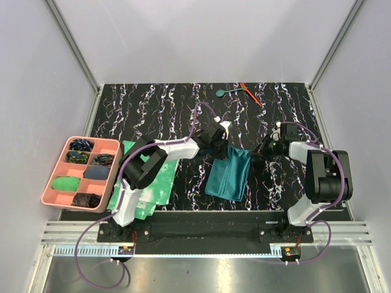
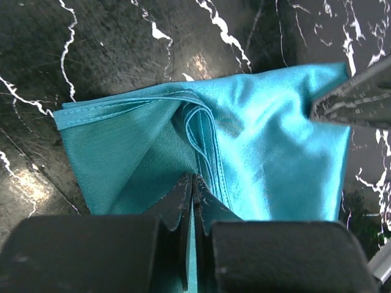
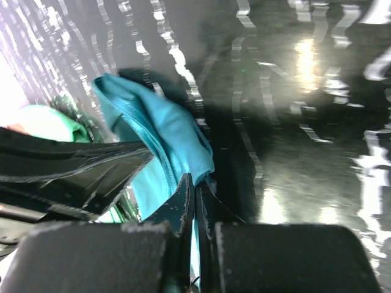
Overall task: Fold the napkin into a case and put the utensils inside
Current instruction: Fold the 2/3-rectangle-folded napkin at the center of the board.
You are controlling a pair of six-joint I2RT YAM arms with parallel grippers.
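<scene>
From above, the dark teal napkin (image 1: 229, 174) is seen near the middle of the desk (image 1: 153, 104), a little toward its near edge, as a folded, roughly rectangular piece. It is taken at a fold midway across by the left claw (image 1: 220, 145) and at a far corner by the right claw (image 1: 256, 152).

In the left wrist view the left claw (image 2: 192, 183) is shown pressed together on the cloth, with a pinch of teal fabric caught between its tips. Layered hemmed edges and a fold running across the napkin (image 2: 263, 140) can be made out here, which the overhead view does not resolve. A dark finger of the other claw is seen at the right margin, at the napkin's corner.

In the right wrist view the right claw (image 3: 194, 186) is likewise shown clamped on a bunched edge of the napkin (image 3: 165, 131).

Only the overhead view takes in the rest of the desk. The teal spoon (image 1: 227, 91) and the orange-red stick (image 1: 250, 93) are seen lying close together by the far edge, well apart from the napkin. A green-and-white cloth (image 1: 156, 183) is spread under the left arm, and a pink tray (image 1: 52, 177) with filled compartments is set at the left edge.
</scene>
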